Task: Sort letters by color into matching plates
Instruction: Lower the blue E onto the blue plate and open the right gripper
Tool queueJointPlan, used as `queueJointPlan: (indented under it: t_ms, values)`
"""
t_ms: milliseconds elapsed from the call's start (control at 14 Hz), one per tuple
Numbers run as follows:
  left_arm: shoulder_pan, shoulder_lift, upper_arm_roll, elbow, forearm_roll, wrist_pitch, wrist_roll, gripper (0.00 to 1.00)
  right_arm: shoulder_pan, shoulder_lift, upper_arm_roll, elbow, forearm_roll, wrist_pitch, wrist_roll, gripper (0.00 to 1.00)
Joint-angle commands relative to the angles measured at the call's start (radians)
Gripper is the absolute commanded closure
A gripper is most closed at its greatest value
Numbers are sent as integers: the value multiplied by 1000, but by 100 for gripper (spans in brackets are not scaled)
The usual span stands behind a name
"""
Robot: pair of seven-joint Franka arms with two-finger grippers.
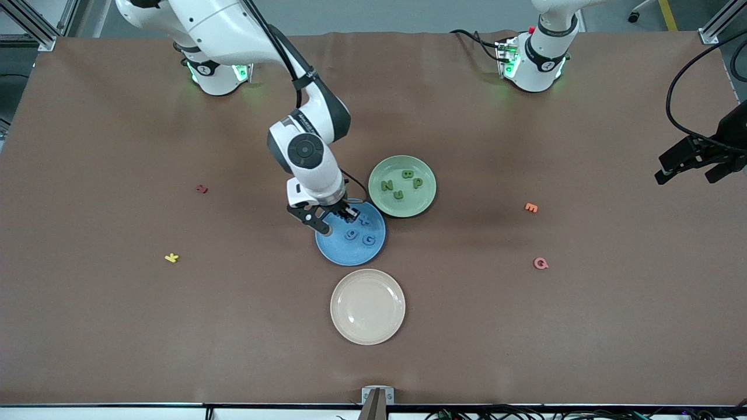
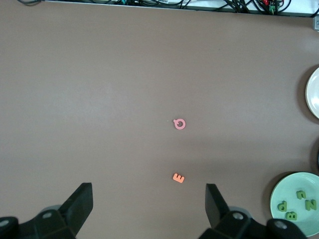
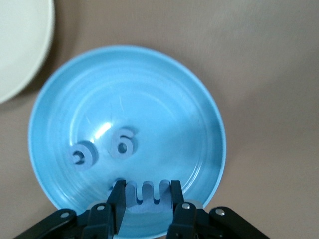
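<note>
My right gripper (image 1: 337, 217) is over the blue plate (image 1: 349, 259) at its edge toward the robots, shut on a blue comb-shaped letter (image 3: 147, 195) held low above the plate floor (image 3: 154, 94). Two blue ring-shaped letters (image 3: 82, 157) (image 3: 122, 144) lie flat in the plate, and a third blue letter (image 1: 365, 220) lies near the fingers. The green plate (image 1: 421, 201) touches the blue one on the side toward the robots and holds several green letters (image 1: 398, 194). My left gripper (image 1: 687, 169) hangs open and empty at the left arm's end of the table (image 2: 148, 189).
A cream plate (image 1: 367, 326) lies nearer the front camera than the blue plate. An orange letter (image 1: 530, 207) and a pink letter (image 1: 540, 263) lie toward the left arm's end. A dark red letter (image 1: 202, 188) and a yellow letter (image 1: 171, 257) lie toward the right arm's end.
</note>
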Motion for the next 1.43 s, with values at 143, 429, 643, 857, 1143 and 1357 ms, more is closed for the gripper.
queueJointPlan:
  t_ms: [143,429,643,857,1143,1357]
  values:
    - [-28,75,-1,128,22,-30,-4,1,21,28,-14,24,-8,-8,36,100]
    - [-138,125,85,186,20,-29,-10,1,22,36,-16,24,-8,-8,36,100]
    - [-283,124,237,186,17,-29,-9,1,21,36,-16,26,-8,-8,38,61]
    - [-304,115,257,177,16,-36,-7,1,26,34,-17,27,-10,-11,38,0]
    - [-314,95,259,159,16,-116,-10,1,26,34,-17,27,-25,-11,38,0]
    - [-314,52,259,104,16,-116,-12,1,21,33,-20,27,-30,-16,26,0]
